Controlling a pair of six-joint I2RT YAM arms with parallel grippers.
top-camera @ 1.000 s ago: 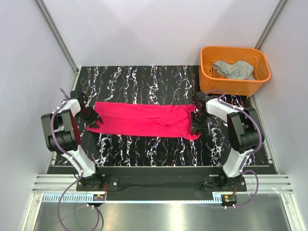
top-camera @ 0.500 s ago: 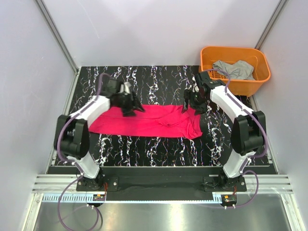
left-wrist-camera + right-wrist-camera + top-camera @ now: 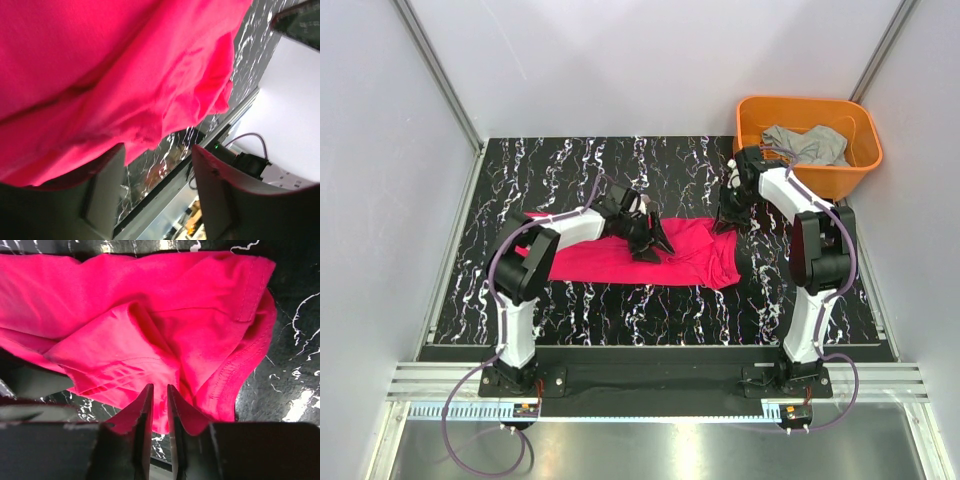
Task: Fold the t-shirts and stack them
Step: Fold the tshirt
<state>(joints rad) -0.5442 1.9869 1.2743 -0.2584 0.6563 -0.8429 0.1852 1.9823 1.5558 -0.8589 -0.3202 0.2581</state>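
The magenta-red t-shirt (image 3: 590, 262) lies spread along the middle of the table (image 3: 570, 170), with the left gripper (image 3: 658, 242) low over its centre, fingers well apart and empty, the right gripper (image 3: 725, 225) nearly closed but empty above its far right corner, and the light grey t-shirt (image 3: 807, 143) crumpled in the orange basket (image 3: 790, 182) at the far right corner.

Grey t-shirt (image 3: 807, 145) in orange basket (image 3: 750, 172)

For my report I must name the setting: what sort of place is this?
Most likely a robot test cell in a laboratory, not a home: plain white walls on aluminium posts, left arm and right arm bolted to a metal rail, one black marbled table.
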